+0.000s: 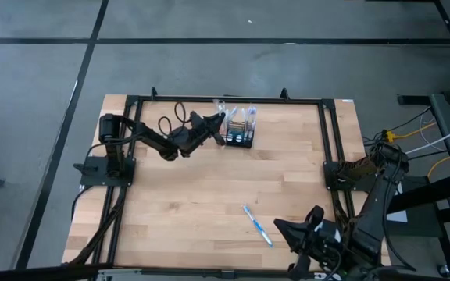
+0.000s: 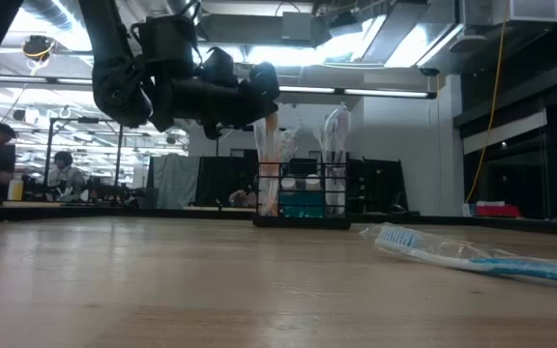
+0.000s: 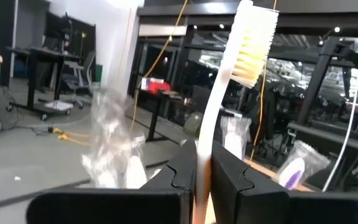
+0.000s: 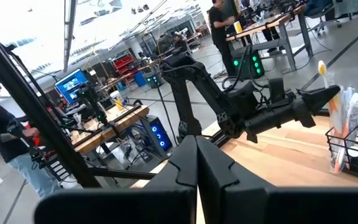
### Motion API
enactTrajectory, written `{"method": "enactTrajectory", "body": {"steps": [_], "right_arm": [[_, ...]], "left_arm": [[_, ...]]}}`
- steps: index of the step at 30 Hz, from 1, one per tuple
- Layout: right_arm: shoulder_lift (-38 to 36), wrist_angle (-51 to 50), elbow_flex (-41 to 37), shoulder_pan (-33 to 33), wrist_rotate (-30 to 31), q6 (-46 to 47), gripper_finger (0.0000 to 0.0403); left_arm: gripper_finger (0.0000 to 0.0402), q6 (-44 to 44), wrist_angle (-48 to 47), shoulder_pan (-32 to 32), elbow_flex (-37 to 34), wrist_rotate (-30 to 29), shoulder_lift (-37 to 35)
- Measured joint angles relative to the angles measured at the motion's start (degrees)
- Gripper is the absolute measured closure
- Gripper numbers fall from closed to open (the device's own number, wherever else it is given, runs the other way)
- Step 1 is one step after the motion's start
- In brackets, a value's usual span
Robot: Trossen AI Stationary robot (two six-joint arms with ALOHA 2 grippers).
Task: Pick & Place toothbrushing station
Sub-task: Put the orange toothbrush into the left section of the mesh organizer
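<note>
Left gripper [image 3: 204,171], jaws clamped on an orange-handled toothbrush [image 3: 219,112], apparently above the black mesh holder [image 1: 238,139]: keep it upright, lower straight.

1. Toothbrushing station [image 1: 239,137] at the table's [image 1: 209,203] far edge, toward twelve o'clock from the middle.
2. Left gripper [image 1: 219,125] just at nine o'clock of the station, clamped on an upright toothbrush [image 3: 229,93] above the station's near compartment.
3. Loose toothbrush [image 1: 258,225] flat on the table, toward five o'clock.
4. Right gripper [image 1: 283,228] closed, just at three o'clock of that loose toothbrush.
</note>
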Motion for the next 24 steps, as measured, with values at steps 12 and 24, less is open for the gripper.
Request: {"method": "enactTrajectory", "body": {"steps": [12,24], "right_arm": [[0.00,0.02,0.00,-0.16,0.00,-0.02,0.0403],[0.00,3.35,0.00,-0.80,0.00,-3.38,0.0403]], "left_arm": [[0.0382,-9.05,-10.11,0.23,-0.75,0.12,-0.31],[0.0369,-13.89,-16.28,-0.97,-0.80,-2.99,-0.24]]}}
